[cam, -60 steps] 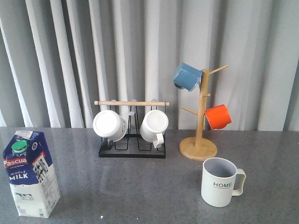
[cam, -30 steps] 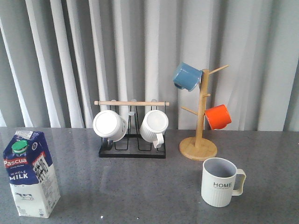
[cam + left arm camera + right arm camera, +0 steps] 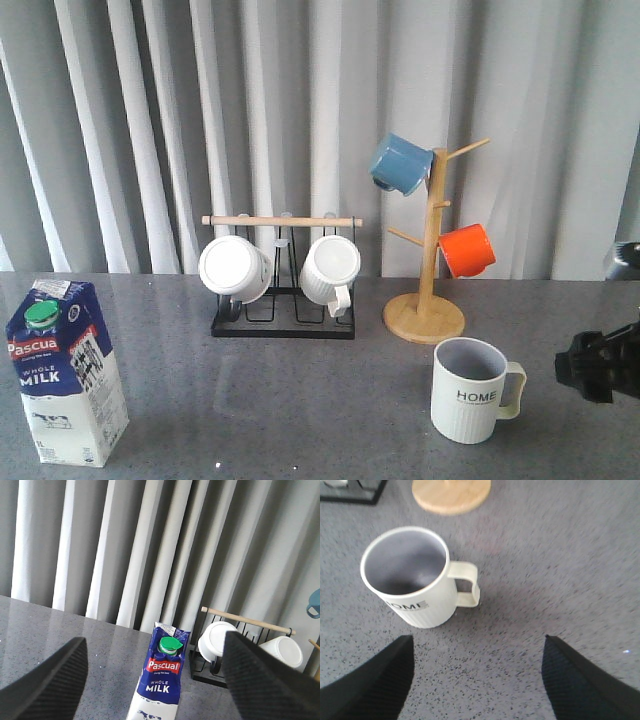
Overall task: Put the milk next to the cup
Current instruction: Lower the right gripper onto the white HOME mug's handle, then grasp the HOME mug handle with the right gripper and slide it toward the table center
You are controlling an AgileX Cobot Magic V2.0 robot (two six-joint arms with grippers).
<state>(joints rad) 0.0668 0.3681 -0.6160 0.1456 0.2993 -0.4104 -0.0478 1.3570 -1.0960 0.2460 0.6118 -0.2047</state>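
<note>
The milk [image 3: 65,375] stands upright at the front left of the grey table. The cup [image 3: 468,390], white and ribbed with "HOME" on it, stands at the front right with its handle to the right. My right gripper [image 3: 600,365] shows at the right edge, apart from the cup. In the right wrist view it [image 3: 477,640] is open and empty above bare table, with the cup [image 3: 415,580] ahead of one finger. My left gripper [image 3: 154,645] is open and empty, and the milk [image 3: 162,675] stands ahead between its fingers [image 3: 45,685], untouched. It is out of the front view.
A black wire rack [image 3: 283,325] with a wooden bar holds two plain white mugs at the back middle. A wooden mug tree [image 3: 425,320] behind the cup carries a blue mug [image 3: 400,163] and an orange mug [image 3: 467,250]. A grey curtain hangs behind the table.
My right gripper has come into the front view from the right edge. The milk, the cup and the racks have not moved.
</note>
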